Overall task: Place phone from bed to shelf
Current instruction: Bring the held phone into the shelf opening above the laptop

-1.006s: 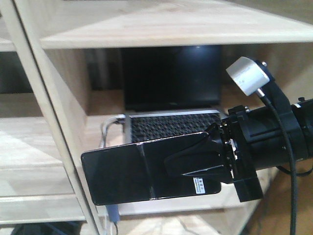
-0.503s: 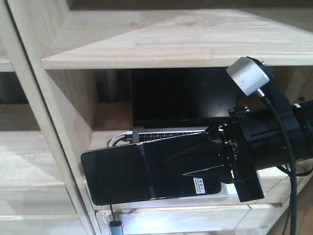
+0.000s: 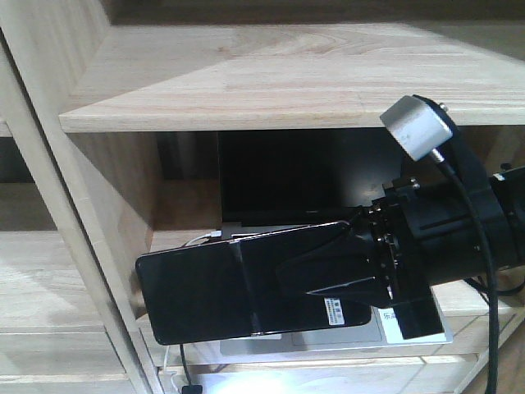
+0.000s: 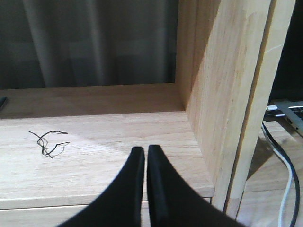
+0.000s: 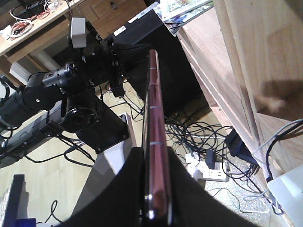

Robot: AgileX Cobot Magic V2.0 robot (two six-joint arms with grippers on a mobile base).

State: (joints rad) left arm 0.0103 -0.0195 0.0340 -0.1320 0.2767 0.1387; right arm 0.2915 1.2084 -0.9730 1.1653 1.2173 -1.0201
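The right claw [image 3: 312, 275] pinches the thin shiny black phone [image 3: 205, 291] by its sticker end. The phone points left, level, in the air just in front of the pale wooden shelf [image 3: 246, 90], below its wide board. The left claw [image 4: 146, 156] is pressed together and holds nothing.

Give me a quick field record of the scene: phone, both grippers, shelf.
phone: held on its long edge in the air in front of the shelf, not yet set down
right gripper: shut on phone, gripping one end
left gripper: shut, holding nothing, in front of the shelf
laptop: open, in the bay behind the phone
bed: not in view
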